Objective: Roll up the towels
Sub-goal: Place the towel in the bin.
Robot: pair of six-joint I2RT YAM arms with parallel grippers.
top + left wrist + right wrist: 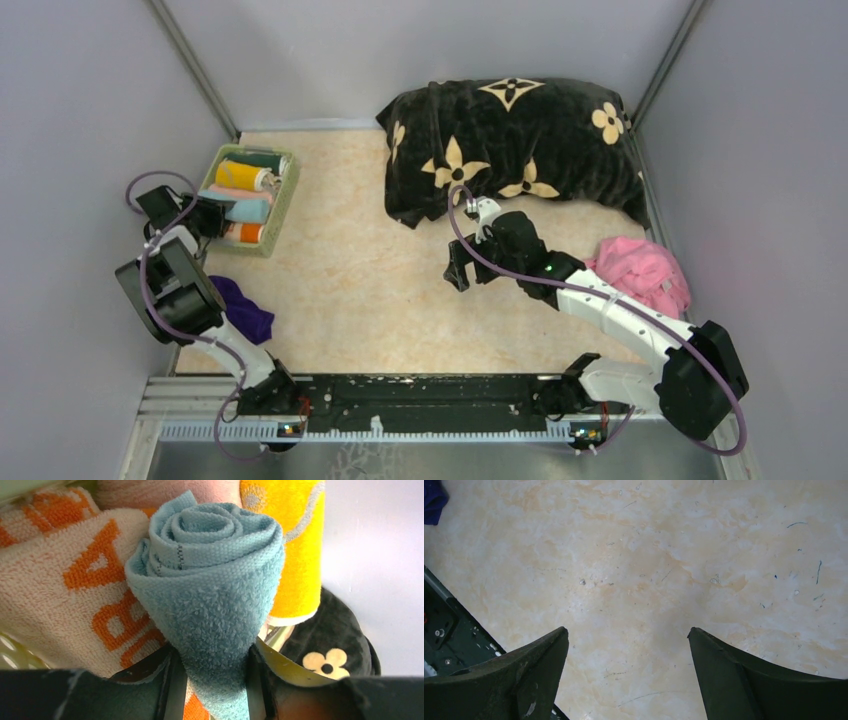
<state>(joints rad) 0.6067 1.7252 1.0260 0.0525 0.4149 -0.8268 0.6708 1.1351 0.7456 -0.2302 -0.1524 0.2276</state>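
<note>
My left gripper is partly open around a rolled light blue towel in the green basket, among the other rolls. Beside the towel lie an orange-lettered roll, a yellow roll and a pink roll. In the top view the light blue towel sits between the rolls. A loose dark purple towel lies by the left arm. A crumpled pink towel lies at the right. My right gripper is open and empty above bare table.
The big black cushion with beige flowers lies at the back, and part of it shows in the left wrist view. Grey walls close in on both sides. The black base rail runs along the near edge. The purple towel's corner shows in the right wrist view.
</note>
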